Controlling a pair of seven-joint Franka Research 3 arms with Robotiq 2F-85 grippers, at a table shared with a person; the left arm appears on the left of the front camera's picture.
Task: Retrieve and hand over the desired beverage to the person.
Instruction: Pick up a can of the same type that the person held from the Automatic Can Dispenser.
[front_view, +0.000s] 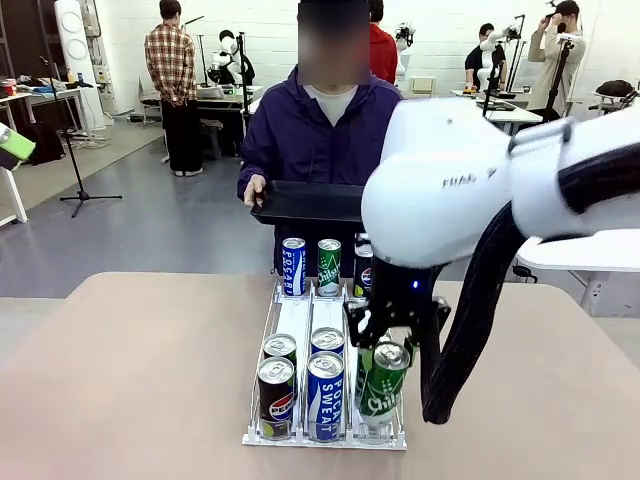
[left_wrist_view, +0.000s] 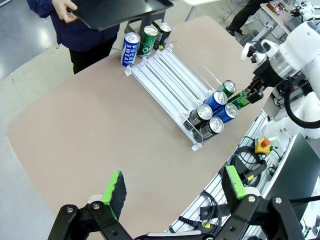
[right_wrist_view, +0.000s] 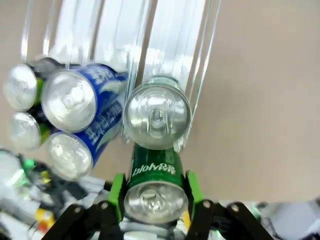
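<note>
Pads (left_wrist_view: 114, 190) of the left tool (left_wrist_view: 174, 187) stand wide apart with nothing between them, high over the near edge of the desk (left_wrist_view: 90, 130). At the near end of a clear three-lane rack (front_view: 296, 318), the right tool (front_view: 385, 350) is clamped on a green can (front_view: 384, 378), one pad on either side of its body. The can leans tilted over the right-hand lane, and whether its base touches the rack I cannot tell. The right wrist view shows a second green can (right_wrist_view: 156, 116) just behind it in the same lane. Beside the gripped can, a Pocari Sweat can (front_view: 325, 392) stands at the front of the middle lane and a Pepsi can (front_view: 276, 395) at the front of the left lane, with two further cans (front_view: 327, 340) right behind them. At the rack's far end, three upright cans (front_view: 329, 266) stand side by side. Beyond the desk, the person (front_view: 320, 130) holds a black tray (front_view: 305, 203) level above those cans, one hand (front_view: 254, 190) on its edge.
</note>
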